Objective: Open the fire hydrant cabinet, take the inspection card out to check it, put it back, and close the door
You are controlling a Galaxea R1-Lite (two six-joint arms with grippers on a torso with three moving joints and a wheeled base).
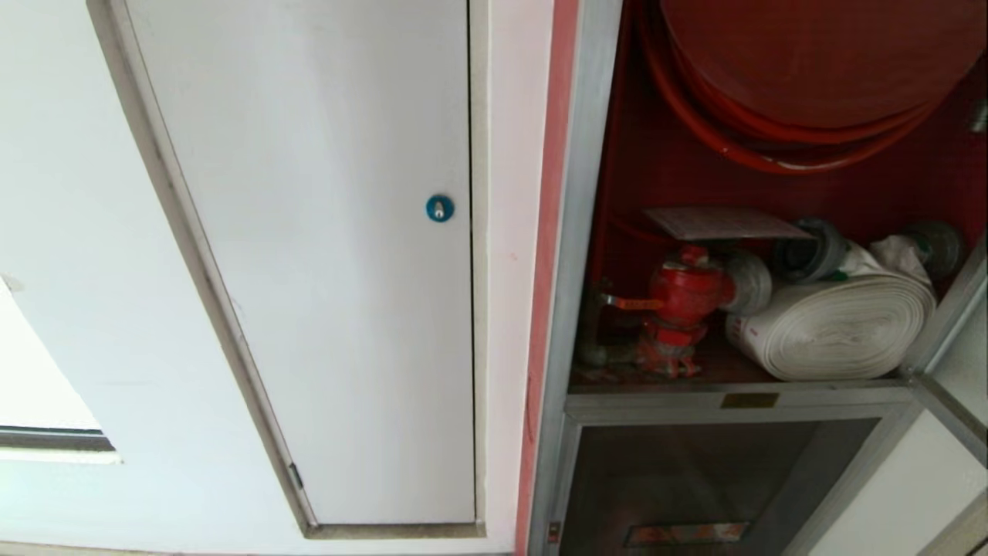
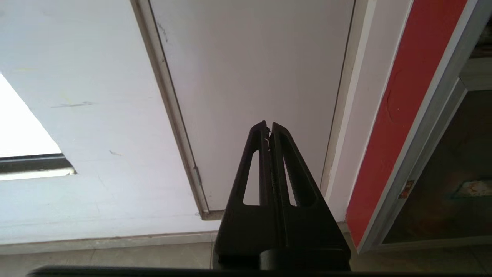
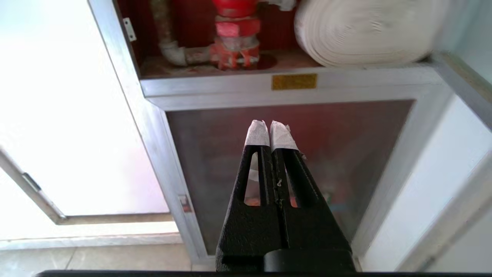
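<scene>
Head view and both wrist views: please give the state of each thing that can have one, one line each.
fire hydrant cabinet: open, inside visible.
inspection card: lying flat on top of the red valve.
white hose: rolled, on the shelf.
white door: closed.
lower glass door: closed.
left gripper: shut, empty.
right gripper: shut, empty.

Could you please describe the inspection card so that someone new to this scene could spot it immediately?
Look into the open fire hydrant cabinet, with its red interior, below the red hose reel. The inspection card lies flat on top of the red valve, the only thin, pale printed sheet there.
</scene>
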